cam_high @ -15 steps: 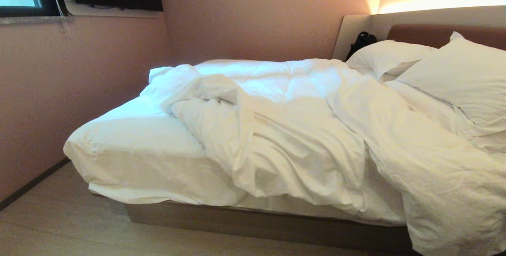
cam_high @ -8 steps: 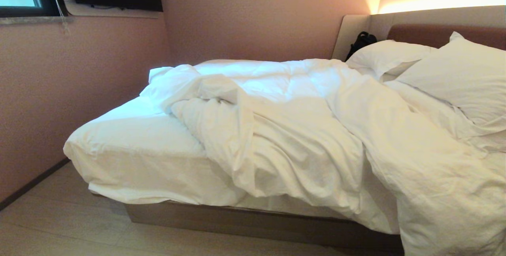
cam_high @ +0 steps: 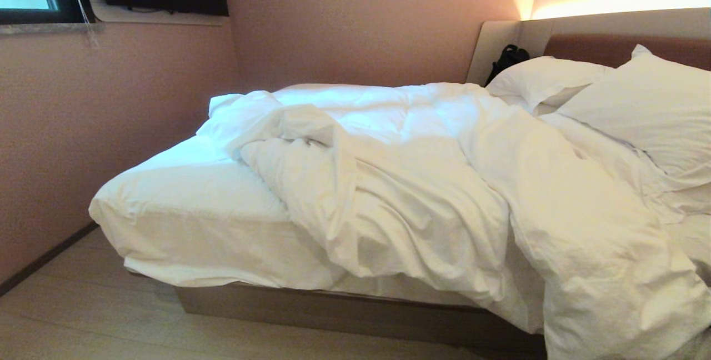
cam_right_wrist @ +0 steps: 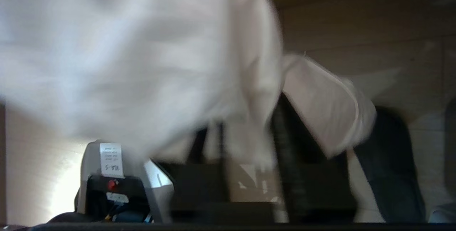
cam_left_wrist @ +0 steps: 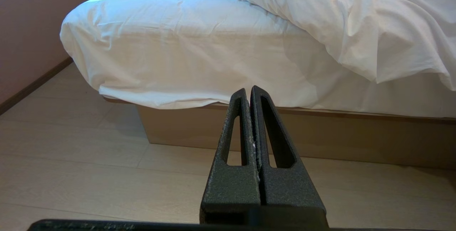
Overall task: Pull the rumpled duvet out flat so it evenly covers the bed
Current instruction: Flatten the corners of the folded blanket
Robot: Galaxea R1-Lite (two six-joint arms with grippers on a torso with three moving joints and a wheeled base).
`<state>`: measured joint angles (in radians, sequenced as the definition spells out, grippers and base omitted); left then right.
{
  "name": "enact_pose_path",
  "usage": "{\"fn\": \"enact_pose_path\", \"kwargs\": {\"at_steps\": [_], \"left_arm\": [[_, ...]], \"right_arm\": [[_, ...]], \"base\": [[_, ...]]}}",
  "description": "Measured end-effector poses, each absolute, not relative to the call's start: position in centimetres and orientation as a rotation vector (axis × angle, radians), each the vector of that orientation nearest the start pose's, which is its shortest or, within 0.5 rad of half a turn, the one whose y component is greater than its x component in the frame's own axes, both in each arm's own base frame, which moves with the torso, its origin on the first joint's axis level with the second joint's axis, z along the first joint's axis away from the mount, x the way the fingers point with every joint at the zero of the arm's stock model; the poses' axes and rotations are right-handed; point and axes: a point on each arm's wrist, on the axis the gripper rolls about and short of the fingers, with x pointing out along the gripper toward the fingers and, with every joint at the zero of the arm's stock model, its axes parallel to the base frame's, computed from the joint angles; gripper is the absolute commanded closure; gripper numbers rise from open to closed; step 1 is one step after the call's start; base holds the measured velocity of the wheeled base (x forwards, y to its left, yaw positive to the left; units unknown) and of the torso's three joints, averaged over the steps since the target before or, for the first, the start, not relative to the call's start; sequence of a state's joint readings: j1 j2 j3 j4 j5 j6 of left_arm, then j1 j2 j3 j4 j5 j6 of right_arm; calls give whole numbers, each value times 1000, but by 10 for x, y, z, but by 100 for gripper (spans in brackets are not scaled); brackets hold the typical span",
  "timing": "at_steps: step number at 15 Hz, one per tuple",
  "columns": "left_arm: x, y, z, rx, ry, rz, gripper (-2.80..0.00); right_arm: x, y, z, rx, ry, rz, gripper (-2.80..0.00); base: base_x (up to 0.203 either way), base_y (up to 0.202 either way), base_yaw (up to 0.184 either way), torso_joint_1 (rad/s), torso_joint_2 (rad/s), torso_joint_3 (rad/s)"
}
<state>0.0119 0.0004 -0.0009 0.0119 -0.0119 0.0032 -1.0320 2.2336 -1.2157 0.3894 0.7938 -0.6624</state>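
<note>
**Duvet bunched on bed, right gripper in the cloth**

Item: duvet (cam_high: 422, 193), white, rumpled, heaped across the bed (cam_high: 183, 210) and spilling over its near edge; foot-end sheet bare. Two pillows (cam_high: 639, 110) at the headboard. Left gripper (cam_left_wrist: 248, 93): fingers pressed together, empty, well above the floor (cam_left_wrist: 89, 174). Right gripper (cam_right_wrist: 249, 159): fingers parted, duvet cloth draped over and between them; grip cannot be told.

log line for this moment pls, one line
stage: duvet pull | left gripper: shut, parked beside bed | right gripper: duvet cloth between parted fingers | duvet: rumpled, sheet bare at foot
</note>
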Motion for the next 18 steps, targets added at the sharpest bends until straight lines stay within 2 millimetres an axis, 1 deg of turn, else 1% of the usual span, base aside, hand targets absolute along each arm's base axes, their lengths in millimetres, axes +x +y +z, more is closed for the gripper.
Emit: {"fn": "enact_pose_path", "kwargs": {"at_steps": [5, 6, 8, 10, 11, 12, 13, 15, 18], "left_arm": [[-23, -1, 74, 3, 12, 0, 0], [-23, -1, 74, 3, 12, 0, 0], [-23, -1, 74, 3, 12, 0, 0], [-23, -1, 75, 3, 11, 0, 0], [-23, -1, 75, 3, 11, 0, 0], [-23, -1, 75, 3, 11, 0, 0], [-23, -1, 75, 3, 11, 0, 0], [-23, -1, 75, 3, 11, 0, 0], [-23, -1, 75, 2, 11, 0, 0]], "right_arm": [[192, -287, 48, 521, 862, 104, -280], [191, -284, 55, 519, 863, 106, -280], [185, -274, 80, 490, 849, 106, -280], [182, -255, 115, 438, 818, 126, -280], [185, -243, 131, 409, 803, 149, -280], [192, -224, 149, 372, 791, 200, -280], [200, -205, 163, 341, 784, 254, -280], [215, -168, 185, 290, 785, 359, -280], [238, -111, 210, 214, 807, 507, -280]], "base": [[0, 0, 0, 0, 0, 0], [0, 0, 0, 0, 0, 0], [0, 0, 0, 0, 0, 0], [0, 0, 0, 0, 0, 0], [0, 0, 0, 0, 0, 0], [0, 0, 0, 0, 0, 0], [0, 0, 0, 0, 0, 0], [0, 0, 0, 0, 0, 0], [0, 0, 0, 0, 0, 0]]}}
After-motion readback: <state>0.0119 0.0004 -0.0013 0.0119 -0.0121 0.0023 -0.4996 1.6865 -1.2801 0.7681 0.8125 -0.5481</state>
